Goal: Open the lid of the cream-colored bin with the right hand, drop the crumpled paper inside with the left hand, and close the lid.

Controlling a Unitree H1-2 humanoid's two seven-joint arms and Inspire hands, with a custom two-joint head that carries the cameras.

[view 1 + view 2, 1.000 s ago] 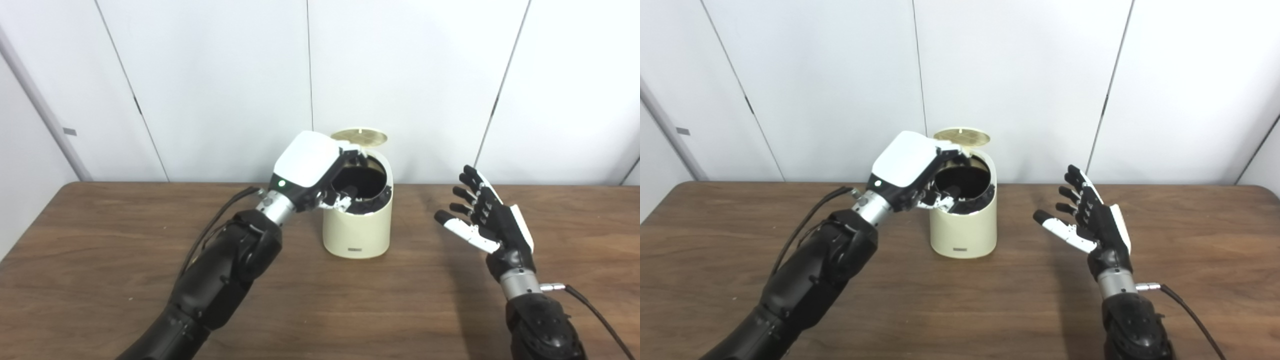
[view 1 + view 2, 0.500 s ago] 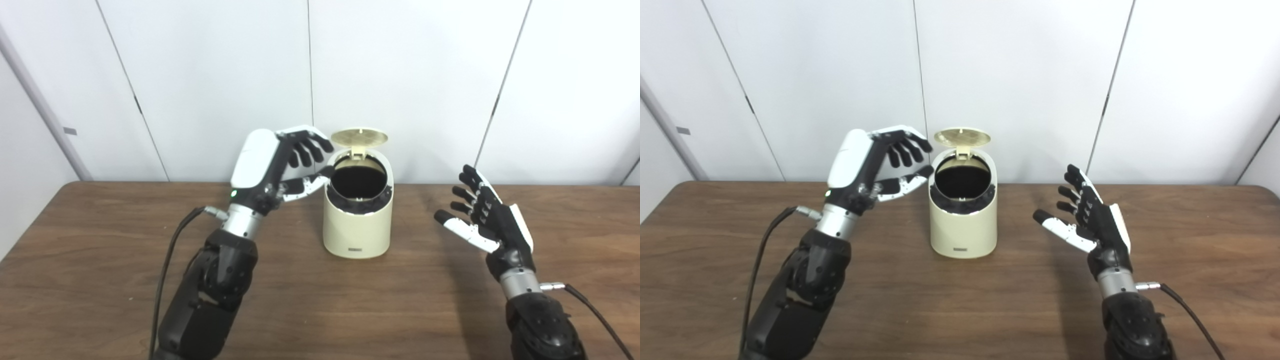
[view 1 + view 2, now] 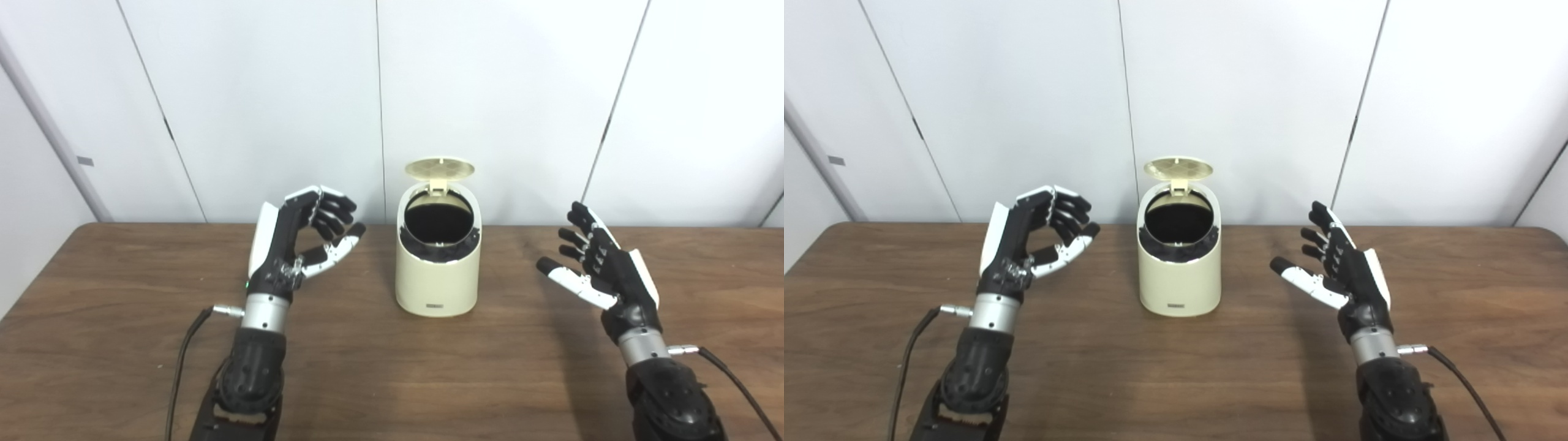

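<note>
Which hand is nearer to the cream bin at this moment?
Left, by a small margin. The left hand is raised beside the bin on its left, empty, thumb pointing toward it. The right hand hangs open farther off on the bin's right.

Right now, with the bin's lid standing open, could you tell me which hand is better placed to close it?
Probably the right hand: it is open, empty, beside the bin. The lid stands upright; the left hand has half-curled fingers.

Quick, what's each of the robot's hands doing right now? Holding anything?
Left hand: open, fingers loosely curled, holding nothing.
Right hand: open, fingers spread, holding nothing.
</note>
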